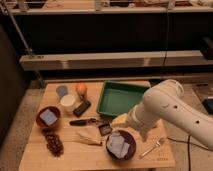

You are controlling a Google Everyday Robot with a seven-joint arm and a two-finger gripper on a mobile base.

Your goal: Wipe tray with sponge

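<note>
Far left on the wooden table (pixel 35 152) there's a dark red bowl (pixel 39 121), and the sponge (pixel 48 117) is lying flat inside it. Near side of that is a dark clump, grapes maybe (pixel 53 144). Moving right: a blue-grey disc (pixel 61 91), a white cup (pixel 68 103), an orange (pixel 81 89) and a black block (pixel 82 108). Then the green tray (pixel 120 97), right of centre at the far edge, well apart from the sponge. Nearer is a dark bowl (pixel 133 146) with pale cloth pieces (pixel 117 144) in it, and a fork (pixel 152 147) to its right. The white arm (pixel 167 107) comes in from the right. Its gripper (pixel 127 120) sits just off the tray's near edge, mostly tucked behind the arm, open with nothing in it.
</note>
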